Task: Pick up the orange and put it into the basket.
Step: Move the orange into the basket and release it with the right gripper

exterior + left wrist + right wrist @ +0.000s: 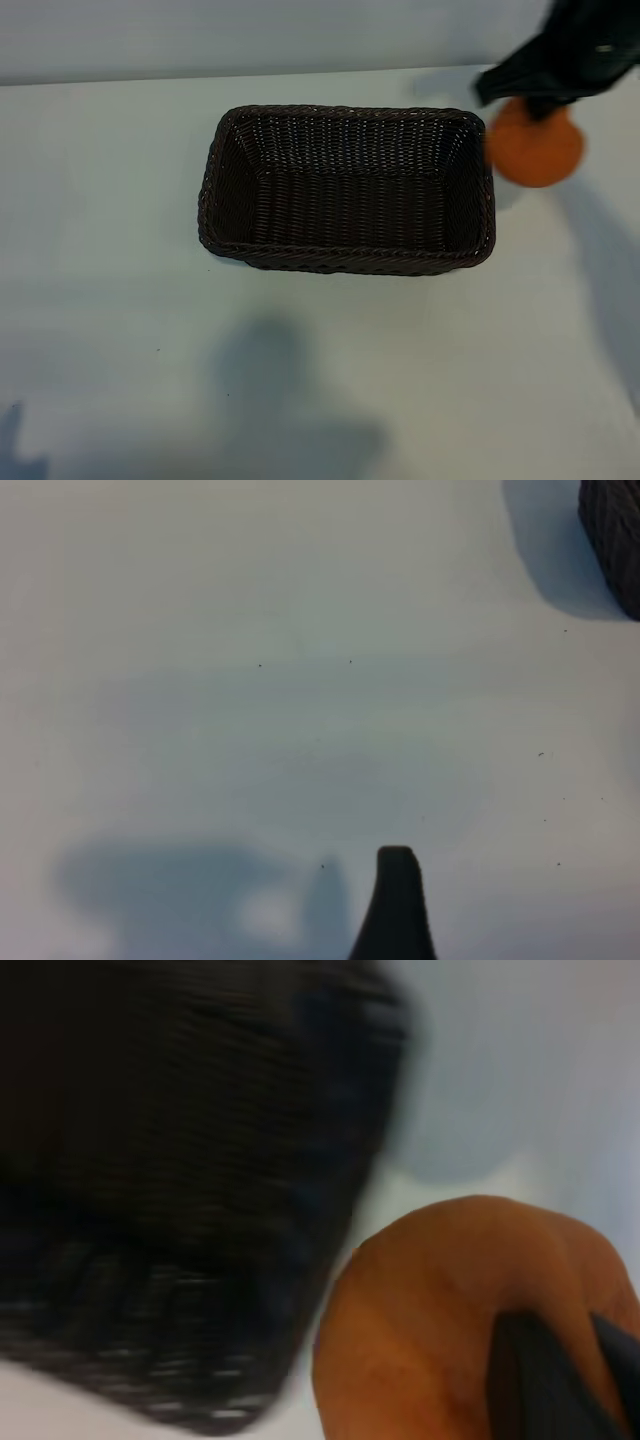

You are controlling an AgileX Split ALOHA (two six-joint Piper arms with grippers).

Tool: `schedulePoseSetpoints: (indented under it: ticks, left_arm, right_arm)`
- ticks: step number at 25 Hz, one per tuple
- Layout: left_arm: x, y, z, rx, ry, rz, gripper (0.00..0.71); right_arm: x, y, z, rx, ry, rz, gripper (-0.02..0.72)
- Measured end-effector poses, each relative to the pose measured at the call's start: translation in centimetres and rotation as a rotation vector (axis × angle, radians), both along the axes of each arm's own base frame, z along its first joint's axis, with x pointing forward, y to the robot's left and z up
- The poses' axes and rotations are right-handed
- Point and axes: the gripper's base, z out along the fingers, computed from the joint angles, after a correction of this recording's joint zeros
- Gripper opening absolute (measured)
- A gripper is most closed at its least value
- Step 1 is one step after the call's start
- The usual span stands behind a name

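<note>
The orange (535, 150) hangs in the air just beyond the right end of the basket (345, 262), about level with its far corner. My right gripper (541, 106) comes down from the top right corner and is shut on the orange's top. In the right wrist view the orange (430, 1330) fills the near corner with one dark finger (545, 1380) across it, and the basket (180, 1160) is close beside it. The basket is dark-brown wicker with nothing inside. The left arm is outside the exterior view; one finger (397, 905) of its open gripper shows over bare table.
The white table (110, 300) runs all round the basket. Arm shadows fall on it in front of the basket and at the right side. A corner of the basket (612, 530) shows far off in the left wrist view.
</note>
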Motion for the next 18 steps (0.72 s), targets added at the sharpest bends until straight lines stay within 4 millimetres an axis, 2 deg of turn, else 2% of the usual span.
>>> schedulePoseSetpoints:
  ticks: [3, 7, 13, 18]
  left_arm:
    - [0.0, 0.0, 0.0, 0.000, 0.000, 0.000, 0.592]
    - [0.0, 0.0, 0.0, 0.000, 0.000, 0.000, 0.592]
    - [0.0, 0.0, 0.0, 0.000, 0.000, 0.000, 0.592]
    - [0.0, 0.0, 0.0, 0.000, 0.000, 0.000, 0.592]
  right_arm:
    - [-0.5, 3.1, 0.5, 0.017, -0.014, 0.078, 0.072]
    - [-0.1, 5.9, -0.3, 0.023, 0.012, 0.123, 0.072]
    - [2.2, 7.6, -2.4, 0.032, 0.011, 0.134, 0.072]
    - [4.4, 8.7, -5.4, 0.019, 0.026, 0.147, 0.072]
